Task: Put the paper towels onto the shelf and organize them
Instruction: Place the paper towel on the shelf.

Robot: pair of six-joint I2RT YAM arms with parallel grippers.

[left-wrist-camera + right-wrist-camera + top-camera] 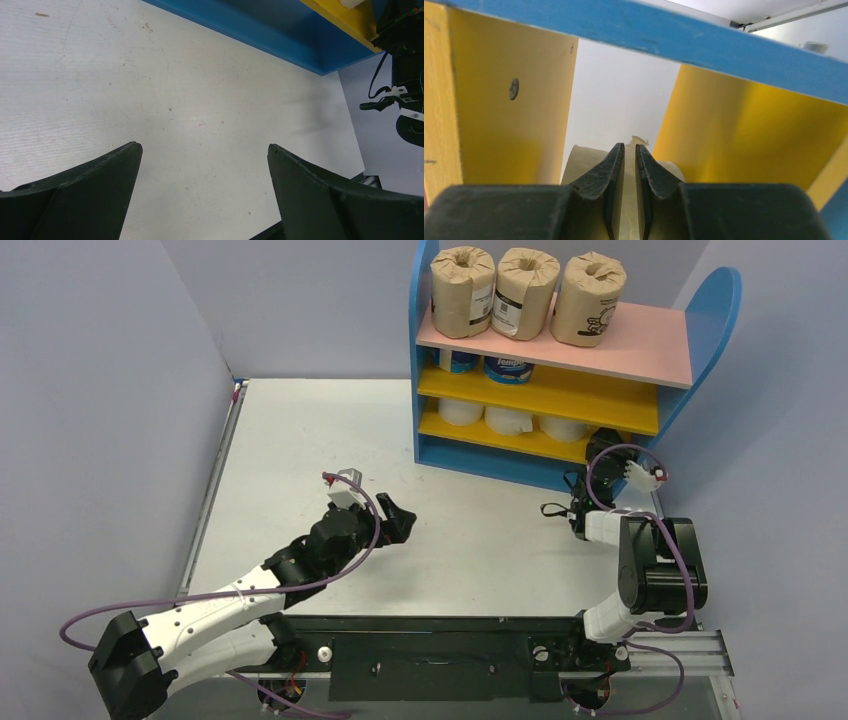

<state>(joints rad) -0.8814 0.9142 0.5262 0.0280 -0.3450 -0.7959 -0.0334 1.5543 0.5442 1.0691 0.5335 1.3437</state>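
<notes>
Right tool [629,150] is up at the shelf [715,302], nose into the lowest tier; jaws clenched, only a sliver of gap between them; a white roll [584,162] sits dead ahead of the tips, right up against them or very nearly; whether any paper is pinched in that sliver, I cannot tell; yellow boards [744,130] flank this tool on both sides in its wrist view.

Over to the left tool [203,146]; it hangs well above the bare surface [300,440], well back from the shelf; jaws spread wide, released, nothing between them; the shelf's blue base [280,37] runs across ahead of it and off to its right.

From above, the stock; three brown-wrapped rolls [525,292] stand side by side on the top tier, high above the right tool and to its left; two blue-and-white rolls [508,368] sit on the middle tier, also left of that tool; three white rolls [510,420] line the bottom tier, the nearest of them just beside the right tool's tips; every roll in sight is on the shelf, all well apart from the left tool.
</notes>
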